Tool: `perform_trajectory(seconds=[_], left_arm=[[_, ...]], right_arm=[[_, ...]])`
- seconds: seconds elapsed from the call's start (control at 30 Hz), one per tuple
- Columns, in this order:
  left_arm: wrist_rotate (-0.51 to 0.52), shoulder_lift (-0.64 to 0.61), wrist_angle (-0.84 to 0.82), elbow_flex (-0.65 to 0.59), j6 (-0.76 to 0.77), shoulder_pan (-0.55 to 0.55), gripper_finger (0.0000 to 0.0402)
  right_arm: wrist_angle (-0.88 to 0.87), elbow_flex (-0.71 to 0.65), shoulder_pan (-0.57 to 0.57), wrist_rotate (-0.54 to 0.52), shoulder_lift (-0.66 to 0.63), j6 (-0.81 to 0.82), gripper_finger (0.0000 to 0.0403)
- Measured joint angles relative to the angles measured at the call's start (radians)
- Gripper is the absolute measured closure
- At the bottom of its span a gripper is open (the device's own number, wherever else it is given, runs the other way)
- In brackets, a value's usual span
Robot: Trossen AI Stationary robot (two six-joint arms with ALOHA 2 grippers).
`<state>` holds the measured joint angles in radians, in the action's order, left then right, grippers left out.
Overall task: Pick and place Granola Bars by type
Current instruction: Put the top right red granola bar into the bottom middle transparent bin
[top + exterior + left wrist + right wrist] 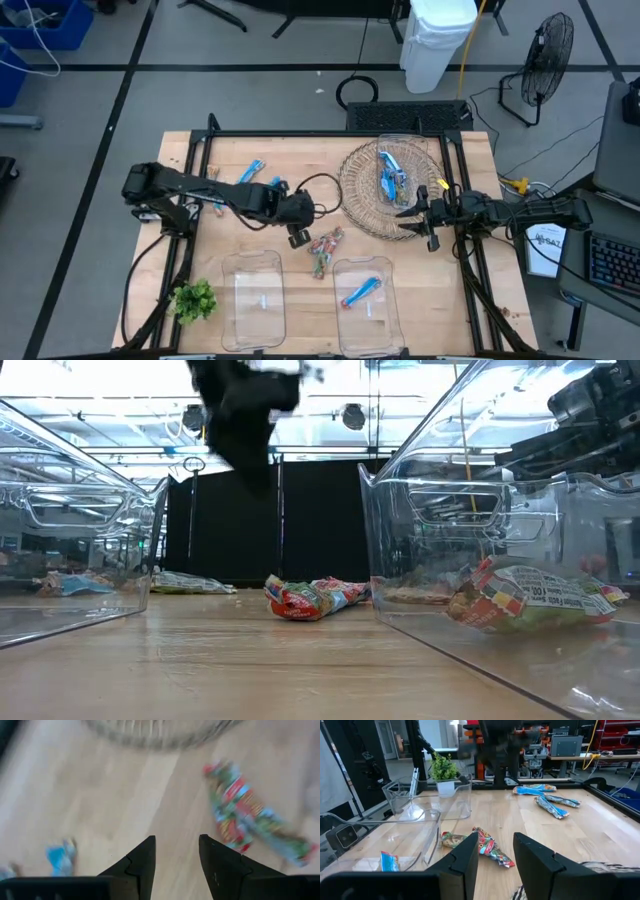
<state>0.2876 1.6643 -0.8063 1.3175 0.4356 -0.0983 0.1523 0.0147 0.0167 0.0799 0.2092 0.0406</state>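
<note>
Nearest the low camera, the clear plastic bin (500,550) on the right fills the foreground, and the wrapped bar (530,600) inside it reads as multicoloured through the wall, though from above the bar in that same bin (361,291) looks bright blue; which is true cannot be told. Much of the left wrist view is smeared, so the blue scrap (61,859) near its fingers is hard to name.

On the left of the wooden worktop (300,160), a green leafy sprig (194,299) sits by the front edge beside a second clear plastic bin (253,300), whose contents are too faint to make out. Two blue wrapped granola bars (250,172) lie behind the left arm. That arm stretches low across the worktop toward the middle, its left pincer (297,236) pointing down, jaws apart and grasping nothing, just beside the red-green-orange multicoloured bars (324,251) lying loose between the bins. In the low view only its dark body shows, cut off at the top.

Further right, a clear plastic bin on a round woven mat (362,210) holds several blue bars (388,176). The right arm reaches in from the right edge; its right pincer (413,214) hangs over the mat's rim, fingers parted and empty.
</note>
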Motion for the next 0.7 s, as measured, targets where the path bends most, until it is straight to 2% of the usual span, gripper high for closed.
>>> perform_trajectory(seconds=[0.2, 0.4, 0.53, 0.7], left_arm=[[-0.073, 0.002, 0.246, -0.190, 0.024, 0.016, 0.0250], [-0.142, 0.011, 0.547, -0.328, -0.170, -0.037, 0.0249], [-0.149, 0.018, 0.629, -0.390, -0.346, -0.077, 0.0249], [-0.148, 0.019, 0.642, -0.405, -0.439, -0.110, 0.0249]], right_arm=[[0.000, 0.000, 0.000, 0.000, 0.000, 0.000, 0.0289], [0.000, 0.000, 0.000, 0.000, 0.000, 0.000, 0.0289], [0.000, 0.000, 0.000, 0.000, 0.000, 0.000, 0.0289], [0.000, 0.000, 0.000, 0.000, 0.000, 0.000, 0.0289]])
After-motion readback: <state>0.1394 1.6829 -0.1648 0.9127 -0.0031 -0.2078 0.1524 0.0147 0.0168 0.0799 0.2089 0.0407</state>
